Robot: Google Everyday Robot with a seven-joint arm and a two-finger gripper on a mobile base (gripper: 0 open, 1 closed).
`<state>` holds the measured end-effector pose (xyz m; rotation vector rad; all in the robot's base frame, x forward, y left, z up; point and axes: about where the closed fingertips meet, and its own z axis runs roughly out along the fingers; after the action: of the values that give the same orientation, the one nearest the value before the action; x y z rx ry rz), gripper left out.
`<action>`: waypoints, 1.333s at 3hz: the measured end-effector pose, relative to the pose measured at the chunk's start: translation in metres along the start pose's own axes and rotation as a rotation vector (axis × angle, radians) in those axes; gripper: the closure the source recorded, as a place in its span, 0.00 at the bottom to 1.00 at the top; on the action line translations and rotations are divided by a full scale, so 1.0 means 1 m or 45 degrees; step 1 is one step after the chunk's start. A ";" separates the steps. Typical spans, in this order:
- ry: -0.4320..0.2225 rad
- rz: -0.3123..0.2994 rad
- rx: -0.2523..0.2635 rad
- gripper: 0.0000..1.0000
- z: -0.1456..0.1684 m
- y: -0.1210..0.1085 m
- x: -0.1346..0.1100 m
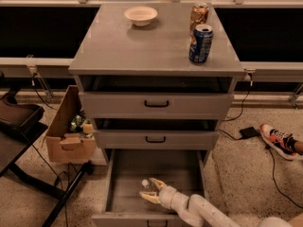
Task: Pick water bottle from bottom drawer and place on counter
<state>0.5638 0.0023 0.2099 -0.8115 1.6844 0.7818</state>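
The bottom drawer (118, 193) of the grey cabinet is pulled open. The water bottle (146, 185) lies inside it near the middle; only its white cap end and a little clear plastic show. My gripper (149, 190) reaches into the drawer from the lower right on a white arm. Its pale fingers (156, 182) are spread, one above and one below the bottle. The counter (142, 41) on top is flat and grey.
On the counter stand a white bowl (140, 15), an orange-brown can (199, 15) and a blue soda can (200, 43). The two upper drawers are closed. A cardboard box (71, 136) sits left of the cabinet, a black stand at far left, cables and a shoe (279, 139) at right.
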 end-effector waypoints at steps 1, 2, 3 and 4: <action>0.000 0.000 0.000 0.73 0.000 0.000 0.000; 0.000 0.000 0.000 0.98 0.000 0.000 0.000; -0.004 0.000 -0.001 1.00 -0.001 0.001 -0.003; -0.131 0.008 -0.046 1.00 -0.048 0.020 -0.087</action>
<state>0.5401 -0.0144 0.3073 -0.7785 1.5857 0.8464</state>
